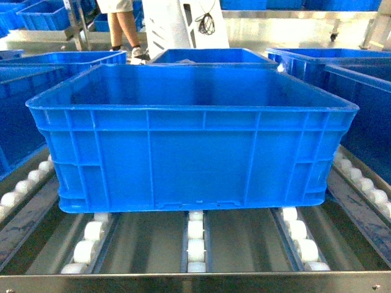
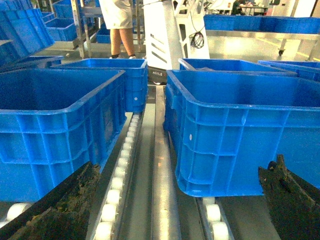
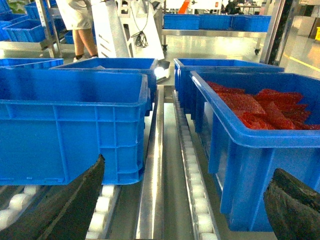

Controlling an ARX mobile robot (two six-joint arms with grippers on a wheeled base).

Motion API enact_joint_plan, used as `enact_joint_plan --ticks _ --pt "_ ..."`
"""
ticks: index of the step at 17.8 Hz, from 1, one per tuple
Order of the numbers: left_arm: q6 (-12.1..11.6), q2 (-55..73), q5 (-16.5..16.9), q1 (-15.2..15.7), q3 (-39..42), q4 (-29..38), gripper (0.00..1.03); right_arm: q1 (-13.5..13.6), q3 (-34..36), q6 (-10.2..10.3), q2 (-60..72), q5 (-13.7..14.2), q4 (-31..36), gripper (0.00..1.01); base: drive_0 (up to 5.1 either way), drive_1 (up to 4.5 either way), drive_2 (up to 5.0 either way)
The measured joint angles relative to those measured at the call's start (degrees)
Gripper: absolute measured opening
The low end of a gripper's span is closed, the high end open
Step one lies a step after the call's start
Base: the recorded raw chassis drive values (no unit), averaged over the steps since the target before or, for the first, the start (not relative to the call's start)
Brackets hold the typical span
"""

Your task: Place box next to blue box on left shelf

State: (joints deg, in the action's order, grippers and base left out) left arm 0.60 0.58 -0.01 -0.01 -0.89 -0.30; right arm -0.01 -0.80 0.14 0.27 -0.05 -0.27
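Box (image 1: 189, 140) sits on the left shelf (image 1: 153, 241), base resting across three rails of white rollers (image 1: 195, 235), set back a little from the steel front lip (image 1: 195, 282). It sits square to the rails, presumably so it can roll back along them without jamming.

Left tool (image 2: 165, 200): both dark fingers spread wide at the bottom corners of its wrist view, nothing between them. Released. The box's near corner lies ahead and to the right of it; a neighbouring blue crate (image 2: 55, 125) lies ahead and to the left, in the next lane, with a steel divider rail (image 2: 162, 165) between the two. The two crates stand apart, not touching.

Right tool (image 3: 185, 200): fingers likewise spread wide, empty. The box is ahead-left of it; ahead-right, in the next lane, a crate holding red bagged material (image 3: 260, 107).

Judgement: the box appears delivered beside the blue crate; both tools seem clear of it. Remaining step is likely just retreat.

Background: a person's legs (image 1: 125, 30) beyond the rack.
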Motion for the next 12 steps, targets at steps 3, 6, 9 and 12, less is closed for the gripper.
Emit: enact_joint_plan --ticks 3,6,9,12 --pt "-0.02 0.00 0.00 0.00 0.00 0.02 0.98 0.00 0.00 0.00 0.00 0.00 0.00 0.98 0.0 0.00 0.0" --pt "-0.02 0.00 0.00 0.00 0.00 0.02 0.98 0.00 0.00 0.00 0.02 0.00 0.00 0.98 0.0 0.00 0.0" --pt "-0.02 0.00 0.00 0.00 0.00 0.02 0.98 0.00 0.00 0.00 0.02 0.02 0.00 0.98 0.0 0.00 0.0" --pt "-0.02 0.00 0.00 0.00 0.00 0.02 0.98 0.00 0.00 0.00 0.00 0.00 0.00 0.98 0.0 0.00 0.0"
